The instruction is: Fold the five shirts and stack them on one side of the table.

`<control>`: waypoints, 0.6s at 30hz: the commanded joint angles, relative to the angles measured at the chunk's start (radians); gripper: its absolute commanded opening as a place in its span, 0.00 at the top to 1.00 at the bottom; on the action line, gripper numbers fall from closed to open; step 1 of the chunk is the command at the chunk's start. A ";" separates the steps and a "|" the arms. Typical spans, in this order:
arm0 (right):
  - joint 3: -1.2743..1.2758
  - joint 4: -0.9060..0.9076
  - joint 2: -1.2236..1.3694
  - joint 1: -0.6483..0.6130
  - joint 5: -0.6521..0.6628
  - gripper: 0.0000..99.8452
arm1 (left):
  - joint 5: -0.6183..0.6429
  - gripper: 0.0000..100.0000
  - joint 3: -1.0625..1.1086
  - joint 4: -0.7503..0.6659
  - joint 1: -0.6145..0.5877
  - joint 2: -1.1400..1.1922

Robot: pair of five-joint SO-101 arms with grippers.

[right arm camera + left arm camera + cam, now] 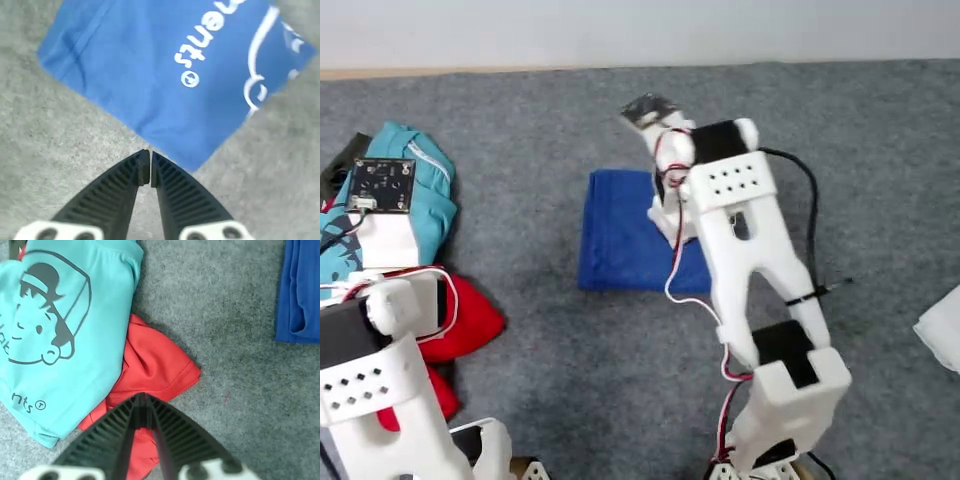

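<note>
Blue shirt (620, 235) lies folded flat at the centre of the high frame. The right gripper (150, 159) sits just off one of its edges, jaws pressed together on nothing. A teal shirt (425, 175) at the upper left overlaps a crumpled red shirt (475, 320) below it. The left gripper (145, 400) hangs over the red one, jaws likewise together with no cloth between. A white cloth (942, 328) shows at the right edge.

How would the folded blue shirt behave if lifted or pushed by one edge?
Probably floppy: the blue shirt is folded cloth lying flat, so a lifted edge would likely droop. Pushed, it may bunch, since the grey table looks rough.
</note>
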 commanded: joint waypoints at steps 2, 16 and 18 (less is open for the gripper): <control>0.086 0.042 -0.081 0.068 -0.213 0.99 | -0.002 1.00 -0.068 0.023 0.009 -0.021; 0.147 -0.093 0.045 0.061 -0.801 0.74 | -0.009 1.00 -0.163 0.021 0.009 -0.021; 0.146 -0.145 0.059 0.054 -0.832 0.69 | -0.009 1.00 -0.163 0.021 0.009 -0.021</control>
